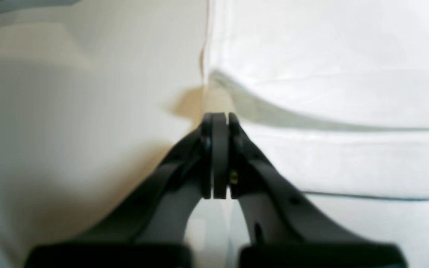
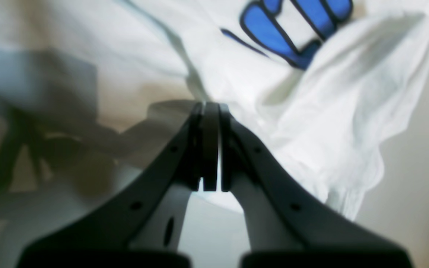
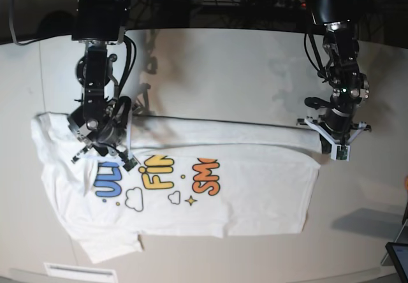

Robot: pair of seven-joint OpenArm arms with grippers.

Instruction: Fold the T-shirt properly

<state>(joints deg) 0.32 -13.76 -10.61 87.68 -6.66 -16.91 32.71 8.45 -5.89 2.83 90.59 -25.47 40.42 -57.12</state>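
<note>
We are seeing the T-shirt point(image 3: 191, 187), soft white wrinkled cloth with blue, yellow and orange lettering, lying print-up on the pale matte bench point(image 3: 242, 72). The left pincer point(image 3: 336, 144) and right pincer point(image 3: 102, 152) are each pinching its upper edge shut.

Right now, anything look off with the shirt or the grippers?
Mostly tidy. The T-shirt lies print-up with its far edge folded over in a straight line. The odd spot: cloth near the right gripper is bunched and partly covers the blue letters. Both the right and the left gripper look shut.
</note>
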